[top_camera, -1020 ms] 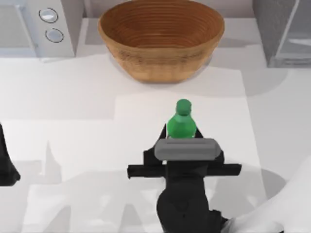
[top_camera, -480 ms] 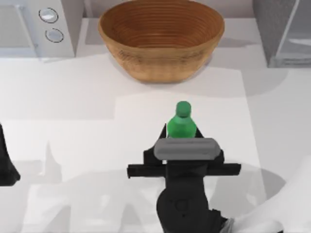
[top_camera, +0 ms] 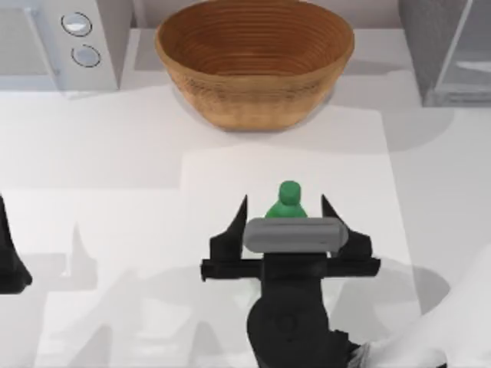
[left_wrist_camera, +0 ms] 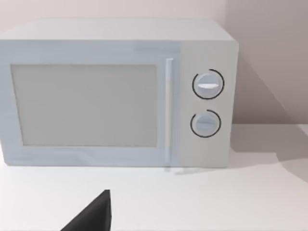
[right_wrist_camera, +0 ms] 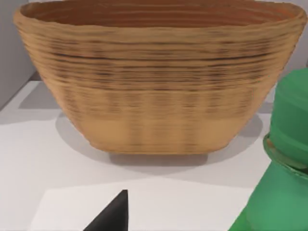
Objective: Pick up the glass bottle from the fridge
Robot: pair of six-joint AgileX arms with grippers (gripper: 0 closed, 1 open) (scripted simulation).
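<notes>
The glass bottle [top_camera: 288, 201], small and bright green with a knob top, stands on the white table between the spread fingers of my right gripper [top_camera: 285, 208], touching neither. That gripper is open, its two dark fingertips [top_camera: 242, 211] standing well apart on either side of the bottle. In the right wrist view the bottle [right_wrist_camera: 284, 159] looms close beside one dark fingertip [right_wrist_camera: 113, 214]. The fridge [top_camera: 430, 46], dark grey with a pale glassy panel, sits at the back right corner, far from the bottle. My left arm [top_camera: 9, 261] is parked at the table's left edge.
A large woven basket [top_camera: 253, 57] stands at the back middle, just beyond the bottle. A white microwave [top_camera: 54, 38] with two round knobs occupies the back left; the left wrist view faces the microwave [left_wrist_camera: 115, 96]. Open table lies left of the bottle.
My right gripper's fingers have spread apart and let go of the bottle. The bottle has dropped lower and now looks smaller between them.
</notes>
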